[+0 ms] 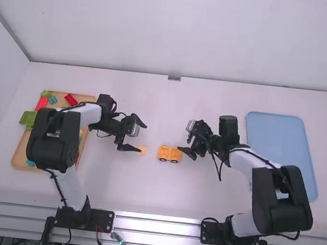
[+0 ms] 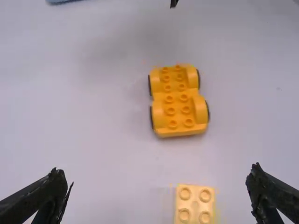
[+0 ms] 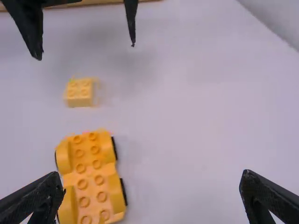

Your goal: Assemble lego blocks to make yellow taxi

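Both my left pincer (image 1: 142, 138) and right pincer (image 1: 184, 138) hang spread; stacking seems due: I should grip the block (image 2: 195, 205), press it onto the base (image 2: 179, 105)

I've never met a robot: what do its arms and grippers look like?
The left arm and right arm are white with bulky black joints and black cables. The left gripper and right gripper are black, each with two tapering fingers.
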Robot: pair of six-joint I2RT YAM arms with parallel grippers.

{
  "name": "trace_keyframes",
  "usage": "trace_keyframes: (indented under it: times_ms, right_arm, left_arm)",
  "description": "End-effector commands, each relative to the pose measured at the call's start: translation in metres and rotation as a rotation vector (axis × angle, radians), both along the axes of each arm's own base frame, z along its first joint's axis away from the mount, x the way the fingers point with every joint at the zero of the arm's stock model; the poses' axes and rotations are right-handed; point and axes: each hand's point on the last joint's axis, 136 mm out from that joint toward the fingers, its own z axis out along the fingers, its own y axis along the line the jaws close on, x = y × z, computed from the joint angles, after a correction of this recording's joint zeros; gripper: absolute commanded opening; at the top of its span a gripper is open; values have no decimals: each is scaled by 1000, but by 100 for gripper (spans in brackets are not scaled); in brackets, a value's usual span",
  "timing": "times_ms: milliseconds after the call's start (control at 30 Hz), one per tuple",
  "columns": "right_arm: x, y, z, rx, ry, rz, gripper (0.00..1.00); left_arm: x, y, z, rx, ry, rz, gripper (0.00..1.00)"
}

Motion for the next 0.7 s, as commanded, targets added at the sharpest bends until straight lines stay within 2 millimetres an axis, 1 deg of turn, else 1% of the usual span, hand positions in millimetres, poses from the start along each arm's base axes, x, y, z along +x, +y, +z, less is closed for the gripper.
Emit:
trace_keyframes:
  times_ms: [0, 33, 100, 167, 267, 400, 500, 533, 633, 667]
  right_arm:
    - [-13, 8, -20, -22, -4, 86, 99]
    - [-16, 11, -25, -34, -19, 116, 99]
    - [-20, 15, -30, -41, -24, 143, 99]
    - [-23, 18, -32, -44, -20, 154, 99]
    - [-24, 20, -36, -77, -25, 152, 99]
    - [-26, 18, -42, -109, -7, 142, 99]
    - [-25, 15, -45, -109, 6, 135, 99]
    - [-26, 16, -46, -95, 15, 141, 99]
    - [-31, 18, -48, -68, 37, 161, 99]
    - [-32, 18, -49, -64, 38, 169, 99]
  left_arm:
    - [-13, -2, -9, -11, 8, -48, 99]
    - [-19, -2, -11, -2, 4, -73, 99]
    - [-24, 0, -16, 11, 3, -99, 99]
    - [-26, 0, -18, 13, 9, -103, 99]
    - [-27, -1, -16, -1, 54, -79, 99]
    - [-22, 0, -17, 5, 25, -78, 99]
    - [-19, 0, -21, 14, 41, -59, 99]
    - [-13, 0, -30, 43, 47, -39, 99]
    - [0, 1, -45, 63, 79, 31, 99]
    - [1, 1, -48, 62, 87, 41, 99]
